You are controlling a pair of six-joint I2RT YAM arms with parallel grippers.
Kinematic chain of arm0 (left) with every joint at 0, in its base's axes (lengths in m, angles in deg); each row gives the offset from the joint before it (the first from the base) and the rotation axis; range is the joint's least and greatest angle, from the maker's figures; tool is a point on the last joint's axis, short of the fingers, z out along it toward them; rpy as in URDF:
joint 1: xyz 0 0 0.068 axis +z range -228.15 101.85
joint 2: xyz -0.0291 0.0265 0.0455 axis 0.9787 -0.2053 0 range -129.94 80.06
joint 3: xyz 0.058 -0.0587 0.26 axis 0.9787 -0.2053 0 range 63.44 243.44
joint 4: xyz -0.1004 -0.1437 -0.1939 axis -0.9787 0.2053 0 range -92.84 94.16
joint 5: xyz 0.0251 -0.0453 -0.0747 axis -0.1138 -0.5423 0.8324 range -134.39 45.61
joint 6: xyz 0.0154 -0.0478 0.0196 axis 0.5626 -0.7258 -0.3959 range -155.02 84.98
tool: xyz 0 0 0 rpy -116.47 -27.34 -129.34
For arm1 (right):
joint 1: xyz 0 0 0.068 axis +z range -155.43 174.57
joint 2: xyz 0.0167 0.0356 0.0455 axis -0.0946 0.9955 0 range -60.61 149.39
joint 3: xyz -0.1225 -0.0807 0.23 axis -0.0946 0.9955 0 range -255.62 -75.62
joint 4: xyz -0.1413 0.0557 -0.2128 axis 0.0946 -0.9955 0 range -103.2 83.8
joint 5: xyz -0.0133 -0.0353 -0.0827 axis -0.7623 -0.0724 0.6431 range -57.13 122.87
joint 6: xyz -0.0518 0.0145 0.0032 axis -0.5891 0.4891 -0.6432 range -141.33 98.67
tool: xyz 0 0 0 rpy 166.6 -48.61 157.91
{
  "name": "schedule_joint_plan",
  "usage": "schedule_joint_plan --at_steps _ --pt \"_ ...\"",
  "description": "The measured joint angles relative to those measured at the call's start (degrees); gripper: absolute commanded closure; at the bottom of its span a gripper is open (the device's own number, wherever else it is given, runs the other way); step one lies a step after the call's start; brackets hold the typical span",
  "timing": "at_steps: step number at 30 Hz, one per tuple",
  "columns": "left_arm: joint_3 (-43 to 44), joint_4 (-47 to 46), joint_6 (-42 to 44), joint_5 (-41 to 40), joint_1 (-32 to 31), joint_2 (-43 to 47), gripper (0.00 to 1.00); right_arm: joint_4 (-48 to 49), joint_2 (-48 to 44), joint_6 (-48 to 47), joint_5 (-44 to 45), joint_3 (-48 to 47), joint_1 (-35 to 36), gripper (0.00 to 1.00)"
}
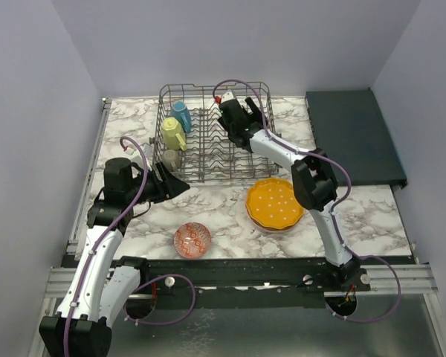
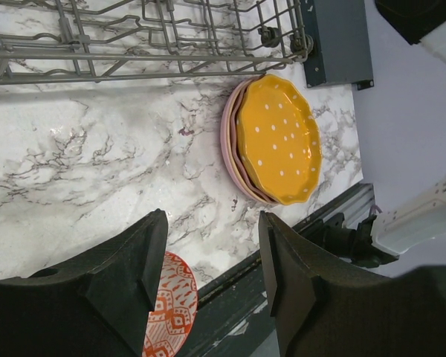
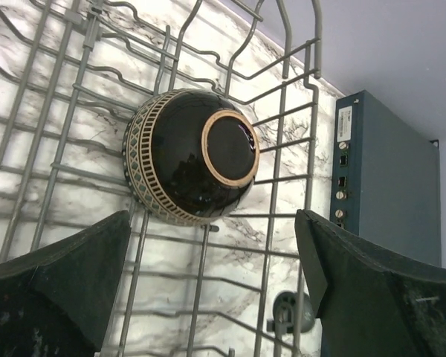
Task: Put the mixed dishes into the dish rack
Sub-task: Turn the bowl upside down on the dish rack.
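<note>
The dish rack (image 1: 208,178) stands at the back of the table. It holds a blue mug (image 1: 181,115), a yellow-green mug (image 1: 172,134) and a small grey cup (image 1: 171,159) along its left side. My right gripper (image 1: 234,111) hovers over the rack's back right. In the right wrist view it (image 3: 212,219) is open, just clear of an upturned dark brown bowl (image 3: 189,156) resting on the wires (image 3: 275,149). My left gripper (image 2: 212,223) is open and empty above the marble. A red-patterned bowl (image 2: 171,312) sits beside it. The orange dotted plate (image 2: 279,141) lies on a pink plate (image 2: 229,141).
A dark flat box (image 1: 353,137) lies right of the rack against the right wall. The red-patterned bowl (image 1: 192,239) sits near the table's front rail (image 1: 245,268). Walls close in on the left, back and right.
</note>
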Motion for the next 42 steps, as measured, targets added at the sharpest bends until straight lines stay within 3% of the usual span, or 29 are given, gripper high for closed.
schedule_joint_plan --at_steps 12,20,34,42 --pt "1.62 3.91 -2.75 -1.79 -0.02 -2.97 0.37 -7.45 -18.56 12.37 -5.53 10.58 1.77 0.01" --pt "6.56 12.15 -5.86 -6.23 -2.64 -3.26 0.37 -11.34 -28.74 21.03 -12.72 17.22 2.64 0.01" --pt "8.26 19.67 -16.98 -19.96 -23.12 -3.17 0.42 -15.58 -44.78 30.25 -23.98 28.11 5.44 0.01" --pt "8.15 21.35 -24.09 -31.93 -41.81 -10.6 0.42 -15.98 -54.53 33.07 -27.36 32.13 5.6 0.01"
